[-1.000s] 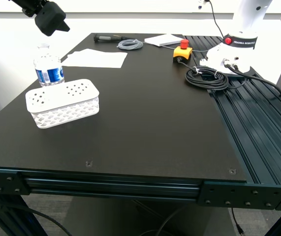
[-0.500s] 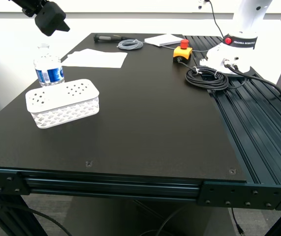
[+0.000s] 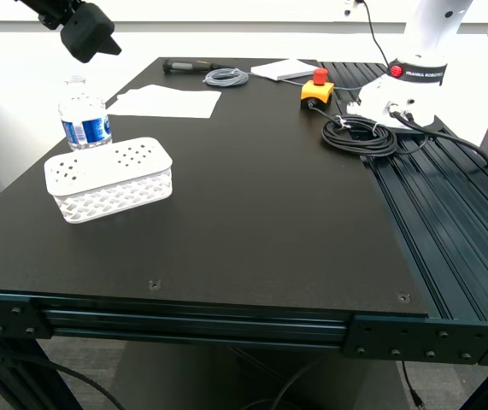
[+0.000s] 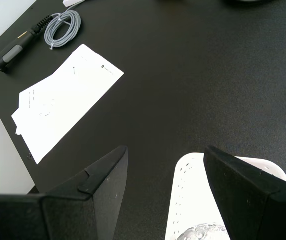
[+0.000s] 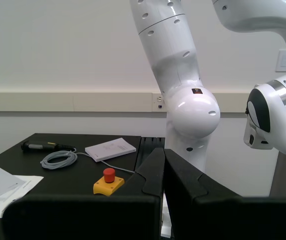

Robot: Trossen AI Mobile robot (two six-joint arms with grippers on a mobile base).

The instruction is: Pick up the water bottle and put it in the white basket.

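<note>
My first gripper (image 4: pixel 165 165) hangs with its jaws apart, high above the small clear ribbed water bottle with a white cap and blue label (image 3: pixel 82 114). That one bottle stands upright on the black desk (image 3: pixel 261 196), just behind the one low white lattice-sided plastic basket (image 3: pixel 109 179), near the exterior view's left edge. My second gripper (image 5: pixel 164 172) has its jaws together, holding nothing. Two white paper sheets (image 3: pixel 165 101) overlap farther back. The white robot base (image 3: pixel 410 81) reads "FRANKA ROBOTICS".
</note>
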